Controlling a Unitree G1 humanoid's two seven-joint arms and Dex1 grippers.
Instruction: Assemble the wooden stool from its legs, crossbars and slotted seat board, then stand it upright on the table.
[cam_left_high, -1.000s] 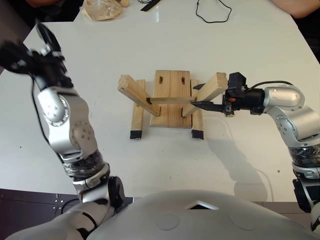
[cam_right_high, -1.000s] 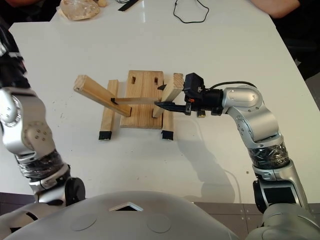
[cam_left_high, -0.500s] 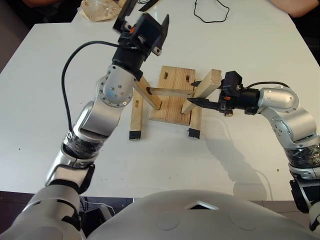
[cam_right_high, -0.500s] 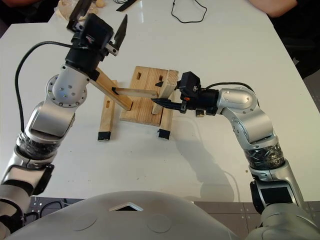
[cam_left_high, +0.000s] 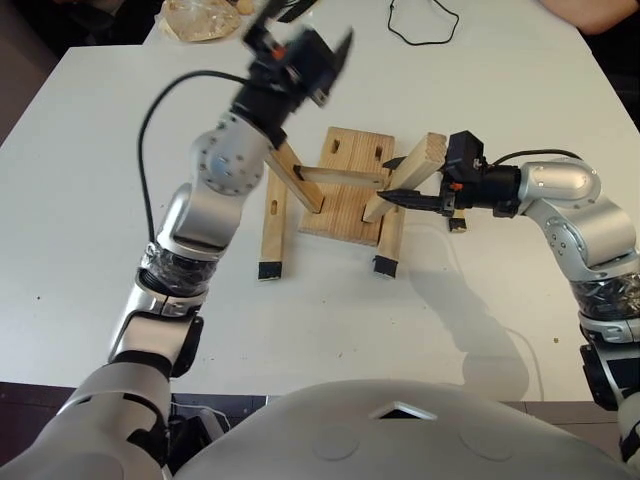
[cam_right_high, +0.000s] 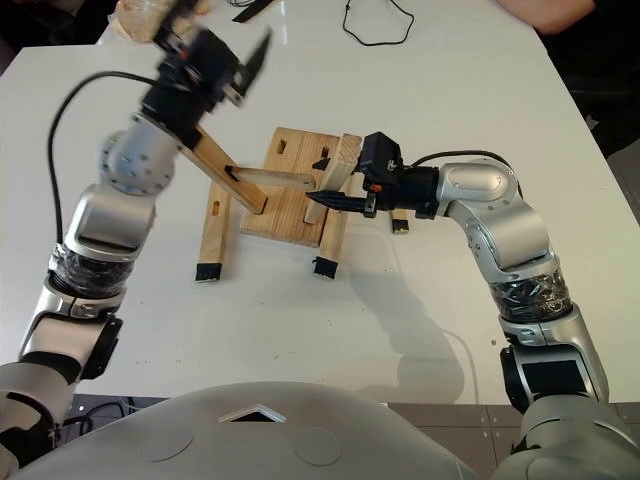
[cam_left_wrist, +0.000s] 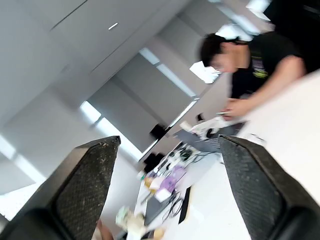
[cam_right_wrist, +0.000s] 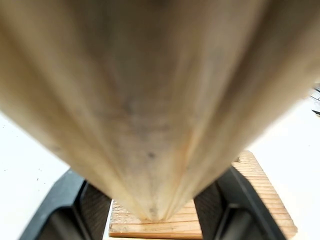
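The slotted seat board (cam_left_high: 345, 190) lies flat mid-table. Two legs lie beside it (cam_left_high: 272, 228) (cam_left_high: 388, 235). Two more legs rise at a slant, a left one (cam_left_high: 298, 182) and a right one (cam_left_high: 418, 170), joined by a thin crossbar (cam_left_high: 342, 176). My right gripper (cam_left_high: 398, 182) is shut on the right slanted leg; in the right wrist view that leg (cam_right_wrist: 150, 100) sits between the fingers (cam_right_wrist: 95, 210) above the board (cam_right_wrist: 255, 195). My left gripper (cam_left_high: 305, 35) hangs open above the left slanted leg's top, its fingers (cam_left_wrist: 85, 190) spread with nothing between them.
A clear plastic bag (cam_left_high: 200, 15) and a black cable (cam_left_high: 420, 20) lie at the table's far edge. White tabletop (cam_left_high: 100, 150) spreads bare to the left, right and front of the stool parts.
My left arm swung in from the far left to above the left slanted leg. The right gripper kept hold of the right leg, and the leg frame tilted slightly.
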